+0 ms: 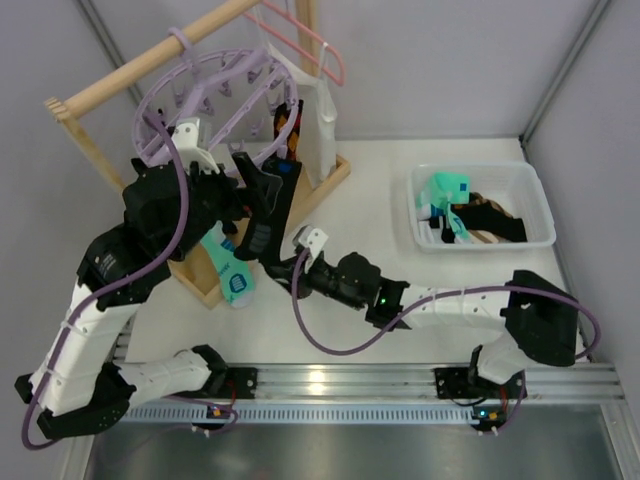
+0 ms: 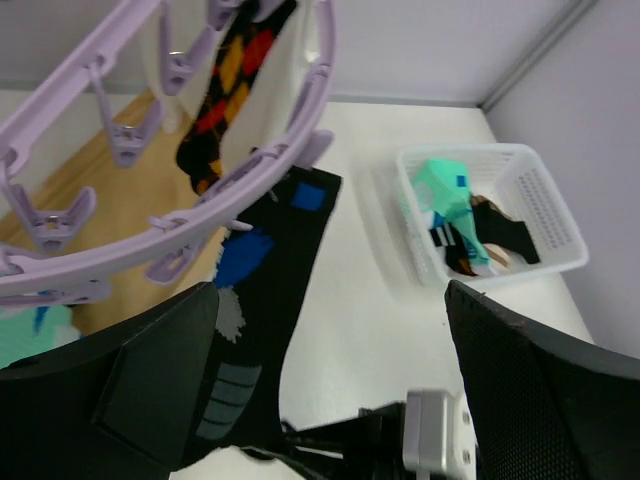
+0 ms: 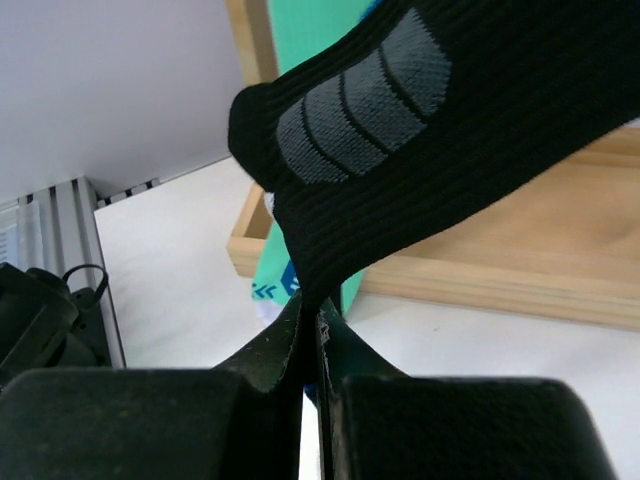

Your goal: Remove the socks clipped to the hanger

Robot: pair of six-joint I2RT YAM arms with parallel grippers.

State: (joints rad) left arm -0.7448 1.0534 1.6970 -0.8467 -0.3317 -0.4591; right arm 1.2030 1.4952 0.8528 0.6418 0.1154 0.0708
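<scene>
Partly done: several socks [image 1: 470, 212] lie in the basket [image 1: 535, 195] by the desk's [image 1: 380, 200] far right corner. The right end effector [image 3: 312, 330] pinches the black sock [image 3: 420, 130] clipped to the hanger [image 2: 310, 110] far left; the left end effector [image 2: 340, 350] gapes wide. Others hang there too.

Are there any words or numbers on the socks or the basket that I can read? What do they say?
No text here is clear enough to quote.
On the mint-green sock, the dark blue patch: pale marks, too blurred to read.
On the black sock: only grey bars and blue squares, no letters.
On the white basket: no label shows.
</scene>
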